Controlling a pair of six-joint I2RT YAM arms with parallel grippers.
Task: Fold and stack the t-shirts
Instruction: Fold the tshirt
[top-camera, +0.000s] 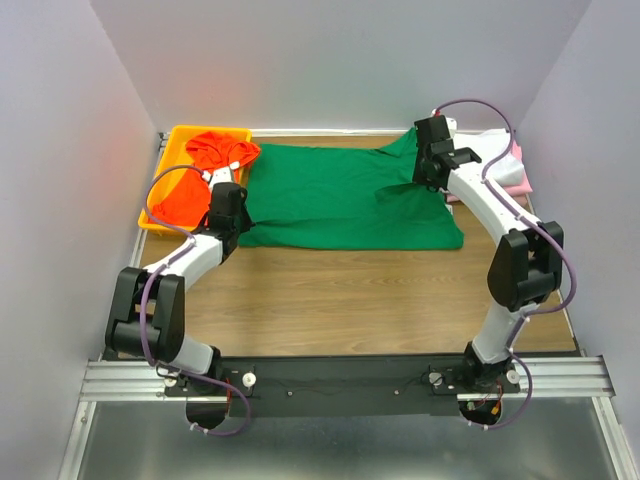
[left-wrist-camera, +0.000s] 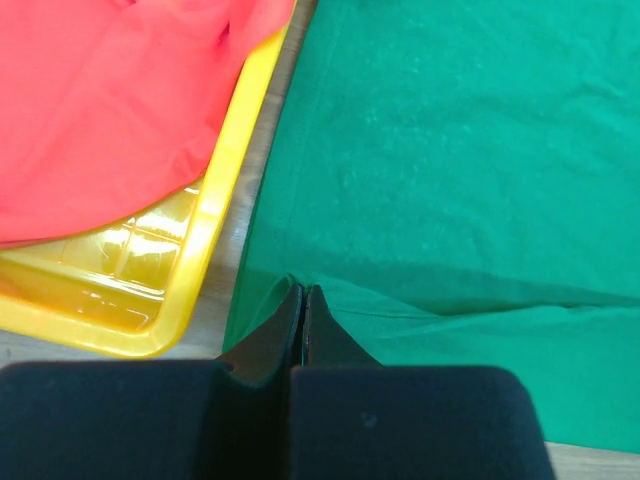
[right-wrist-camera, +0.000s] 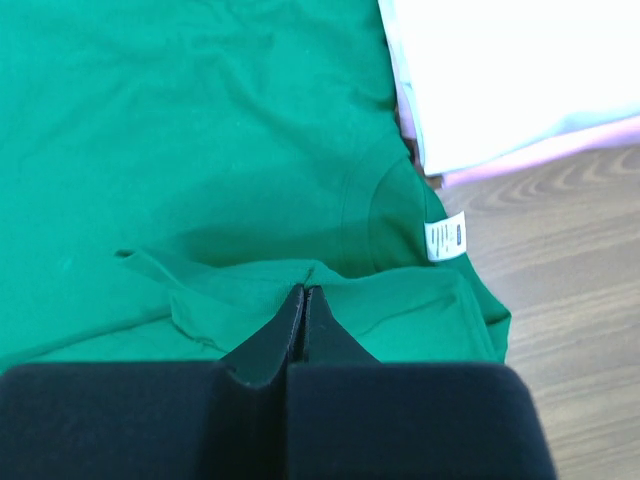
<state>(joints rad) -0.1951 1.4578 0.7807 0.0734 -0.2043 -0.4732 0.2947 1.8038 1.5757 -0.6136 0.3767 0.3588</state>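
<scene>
The left gripper is closed tight, its tips pinching a raised bit of hem at the left edge of the dark green t-shirt. The right gripper is likewise clamped on a puckered ridge of the same shirt, just short of the collar and its white neck label. The green shirt lies spread across the middle of the wooden table, mostly flat, so its fold looks barely begun. Just beyond its collar end, at the far right corner, the white t-shirt rests on top of the pink t-shirt; both appear squared up, so I judge them already folded and stacked (how neatly is hard to tell, as only their edges show). The orange-red t-shirt sits crumpled in the yellow tray at the far left, evidently untouched. That leaves roughly half the work: finish the green, then the orange-red. The tabletop is pale wood grain, boxed in by plain pale walls on three sides.
</scene>
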